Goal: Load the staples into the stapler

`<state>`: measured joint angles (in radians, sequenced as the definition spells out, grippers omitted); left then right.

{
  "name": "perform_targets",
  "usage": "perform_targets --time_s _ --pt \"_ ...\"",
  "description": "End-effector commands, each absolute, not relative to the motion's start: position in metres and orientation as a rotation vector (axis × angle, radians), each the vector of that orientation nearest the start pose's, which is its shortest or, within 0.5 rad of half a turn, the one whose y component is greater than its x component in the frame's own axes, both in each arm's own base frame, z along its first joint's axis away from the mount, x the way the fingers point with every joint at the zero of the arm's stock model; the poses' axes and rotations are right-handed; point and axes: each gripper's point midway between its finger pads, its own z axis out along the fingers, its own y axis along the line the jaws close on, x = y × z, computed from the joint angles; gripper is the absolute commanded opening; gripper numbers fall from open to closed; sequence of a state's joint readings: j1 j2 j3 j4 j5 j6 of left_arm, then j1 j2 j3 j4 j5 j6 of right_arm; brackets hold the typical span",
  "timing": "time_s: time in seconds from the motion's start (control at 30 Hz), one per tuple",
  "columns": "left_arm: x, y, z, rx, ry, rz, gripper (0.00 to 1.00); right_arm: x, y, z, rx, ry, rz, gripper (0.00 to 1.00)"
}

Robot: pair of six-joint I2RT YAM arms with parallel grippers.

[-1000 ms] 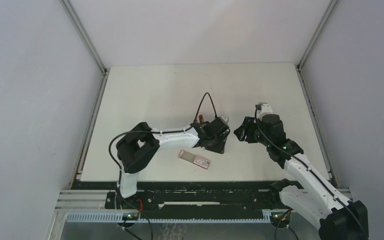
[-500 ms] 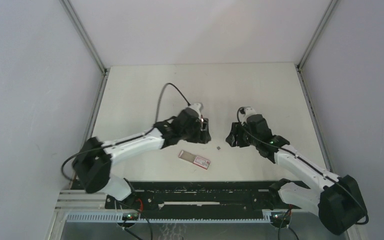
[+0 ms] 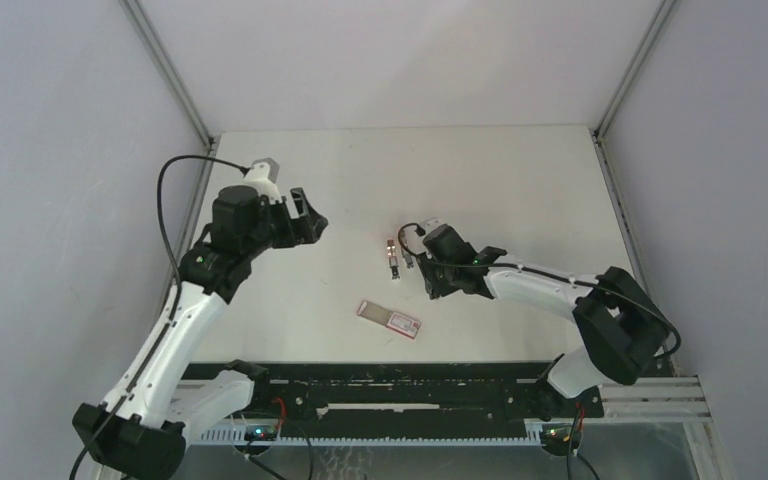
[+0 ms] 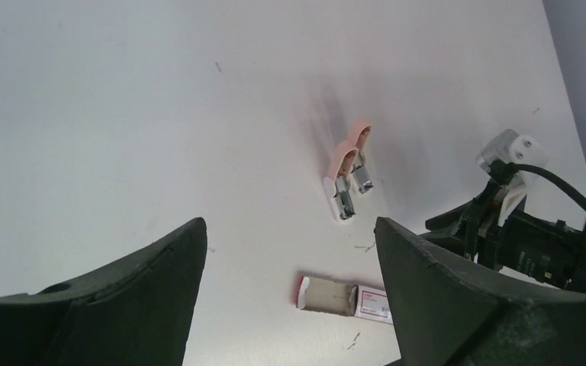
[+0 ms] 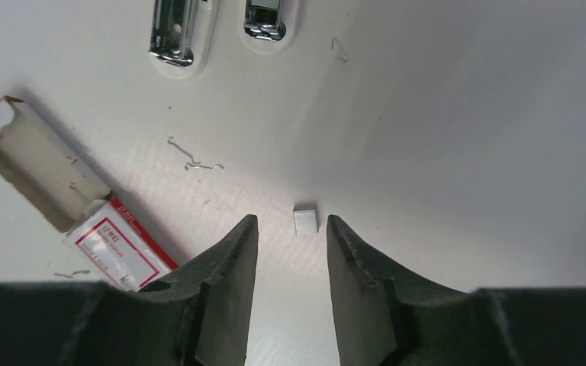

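The two staplers are pink and white and lie side by side on the table. They also show in the left wrist view (image 4: 349,180) and the right wrist view (image 5: 175,30). The staples' pack (image 3: 389,319) is a pink-red box with a white label; its tray is slid out (image 5: 61,187) (image 4: 345,297). A small silver block of staples (image 5: 305,219) lies on the table just ahead of my right gripper (image 5: 291,223), which is low, open and empty (image 3: 438,288). My left gripper (image 3: 310,218) is raised at the far left, wide open and empty (image 4: 288,229).
Loose bent staples (image 5: 194,162) lie scattered on the white table (image 3: 520,190) between the pack and the staplers. Grey walls and metal rails (image 3: 196,215) bound the table on the left, right and back.
My left arm has swung from over the stapler to the far left and risen, uncovering the two staplers. My right gripper has moved left and down toward the staple block.
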<state>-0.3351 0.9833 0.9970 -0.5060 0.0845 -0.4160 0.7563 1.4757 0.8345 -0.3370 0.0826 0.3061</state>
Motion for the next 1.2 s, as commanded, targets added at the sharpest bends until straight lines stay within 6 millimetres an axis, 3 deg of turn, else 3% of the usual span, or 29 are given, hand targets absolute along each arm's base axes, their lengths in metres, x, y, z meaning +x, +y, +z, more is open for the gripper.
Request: perform_targets --time_s 0.0,0.33,1.17 --pt "0.287 -0.112 0.263 0.006 2.051 -0.465 0.85 0.253 0.230 0.046 -0.620 2.510 0.191 0.37" --pt "0.291 -0.104 0.257 -0.029 2.054 -0.483 0.85 0.254 0.230 0.028 -0.665 2.551 0.121 0.34" --pt "0.292 -0.101 0.255 -0.057 2.050 -0.508 0.85 0.250 0.235 0.025 -0.661 2.571 0.134 0.16"
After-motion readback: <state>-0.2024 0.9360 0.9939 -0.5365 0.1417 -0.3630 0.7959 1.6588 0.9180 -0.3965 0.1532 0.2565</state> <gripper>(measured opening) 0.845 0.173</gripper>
